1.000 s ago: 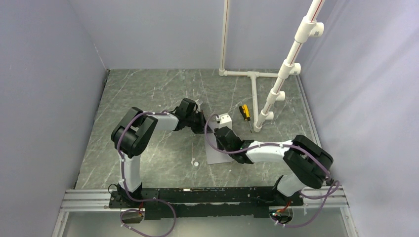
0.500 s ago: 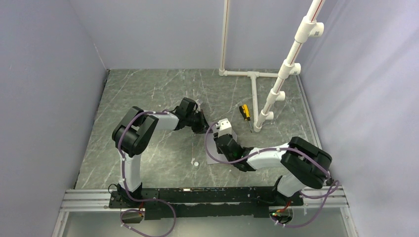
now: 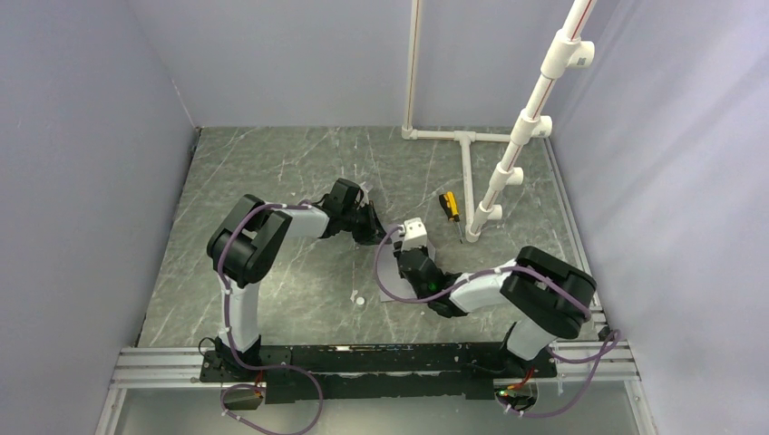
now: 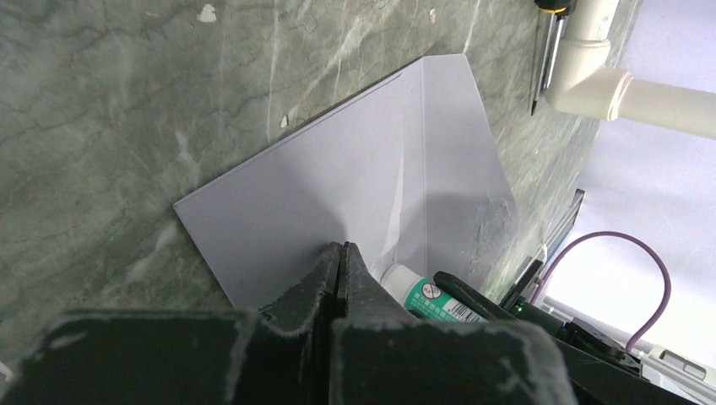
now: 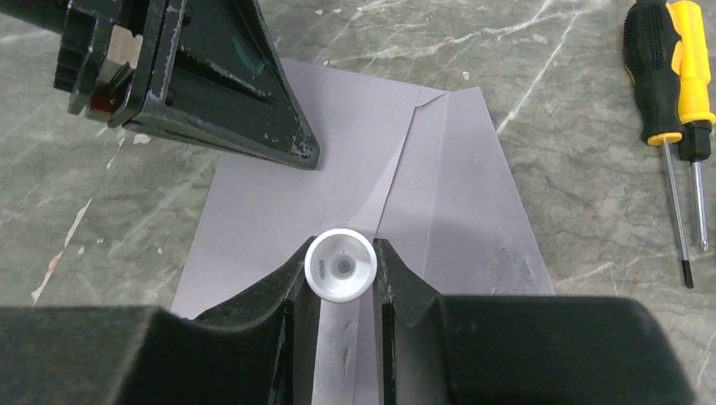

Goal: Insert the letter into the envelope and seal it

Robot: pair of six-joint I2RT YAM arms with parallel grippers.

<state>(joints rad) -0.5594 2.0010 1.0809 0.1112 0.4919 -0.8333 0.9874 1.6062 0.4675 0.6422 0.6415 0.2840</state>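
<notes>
While my left gripper (image 4: 339,251), pressed together, rests its tip on the envelope (image 4: 355,169), my right gripper (image 5: 340,246) pinches a white tube (image 5: 340,268) above it.

From above, the right arm (image 3: 490,281) covers most of the envelope (image 3: 389,286). The tube (image 5: 340,266) shows its cap and part of its body (the rest hidden between the fingers of the right end effector (image 5: 339,253)). The left wrist view's top edge cuts off the screwdriver (image 4: 555,4) handle.

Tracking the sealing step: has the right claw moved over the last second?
Yes. In the top view the right claw, gripping a white tube, has drawn back toward the arm bases, away from the fixed screwdriver.
</notes>
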